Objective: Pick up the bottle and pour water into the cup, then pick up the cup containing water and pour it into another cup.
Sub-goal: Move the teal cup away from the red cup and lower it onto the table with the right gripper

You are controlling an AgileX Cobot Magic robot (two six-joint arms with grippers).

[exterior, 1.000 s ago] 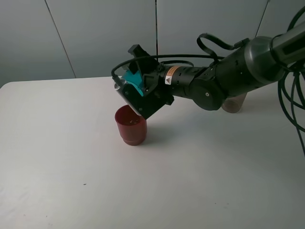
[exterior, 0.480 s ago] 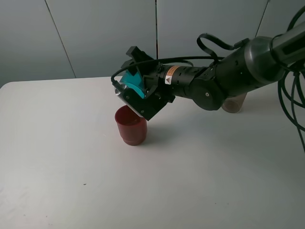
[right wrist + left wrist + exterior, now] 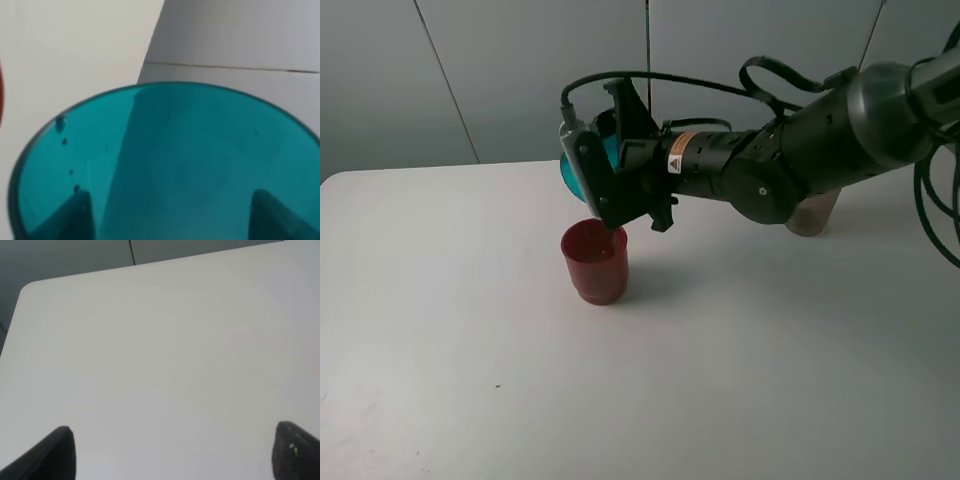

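Your right gripper (image 3: 603,190) was clenched on the cup (image 3: 578,165), tipped on its side just above another cup (image 3: 595,262) so residue could drain in. The left gripper (image 3: 170,452) hung released, fingertips wide, over bare table (image 3: 160,350).

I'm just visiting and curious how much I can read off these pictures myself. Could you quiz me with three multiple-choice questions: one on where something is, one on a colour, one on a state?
1. Where does the red cup stand?
A. under the right pincer
B. beside the bottle
C. at the table edge

2. What colour is the tumbler in the right pincer?
A. red
B. teal-blue
C. clear

3. How is the tumbler held?
A. upright
B. lying on the table
C. tipped on its side in the air

Answers: 1 A, the high view shows it just below the pincer. 2 B, the right wrist view fills with teal. 3 C, its mouth faces sideways above the red cup.
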